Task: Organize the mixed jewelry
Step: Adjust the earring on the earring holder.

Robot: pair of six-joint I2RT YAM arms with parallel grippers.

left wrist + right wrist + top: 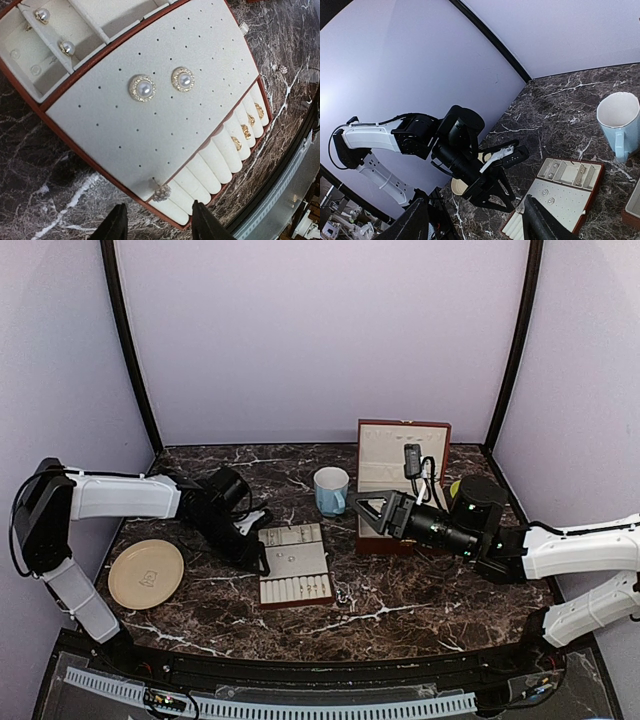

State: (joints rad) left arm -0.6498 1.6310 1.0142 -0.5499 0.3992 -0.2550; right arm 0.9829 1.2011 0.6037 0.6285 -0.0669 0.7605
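Left claw [160, 226] spread, nothing pinched. Stud [161, 191] lies at tray [115, 140] rim, just ahead of tips [116, 220], possibly snagged there. Tips to be centred on it, lowered square, closed softly. Right claw [479, 222] spread, empty

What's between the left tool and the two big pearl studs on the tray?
Left wrist view: one small sparkly stud at the near edge of the perforated panel, just ahead of the left tool; past it, bare panel up to the pearl studs.
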